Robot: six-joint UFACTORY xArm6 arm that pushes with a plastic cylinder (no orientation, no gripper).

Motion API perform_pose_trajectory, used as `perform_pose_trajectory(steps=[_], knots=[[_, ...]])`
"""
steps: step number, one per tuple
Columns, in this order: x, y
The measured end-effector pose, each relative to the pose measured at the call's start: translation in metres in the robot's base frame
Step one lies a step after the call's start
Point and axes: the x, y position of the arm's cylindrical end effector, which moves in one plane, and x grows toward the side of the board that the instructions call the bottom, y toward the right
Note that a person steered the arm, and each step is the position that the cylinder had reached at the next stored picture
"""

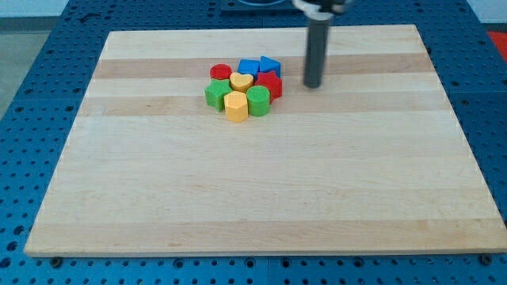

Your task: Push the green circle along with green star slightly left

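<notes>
Operator: Stock on the board?

Clerk: Blocks, eight, one tight cluster on your wooden board, all toward the view's left of my tip. Item: green circle, at the cluster's lower right, down and left of the tip. Item: green star, at the cluster's left edge, farthest from the tip. Item: yellow hexagon, wedged between the two greens.

Operator: The rest?

Clerk: Yellow heart, centre. Red circle, upper left. Blue cube and blue triangle, top. Red block, shape unclear, nearest the tip.

Operator: Grip state?

Clerk: You have a bare rod, nothing grasped; the tip stands apart from every block, just right of the cluster.
</notes>
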Motion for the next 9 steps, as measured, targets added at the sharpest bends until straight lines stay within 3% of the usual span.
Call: perform_pose_trajectory(steps=[1, 3, 4, 5, 9], knots=[[0.0, 0.063], [0.046, 0.079], [0.096, 0.059], [0.106, 0.023], [0.057, -0.103]])
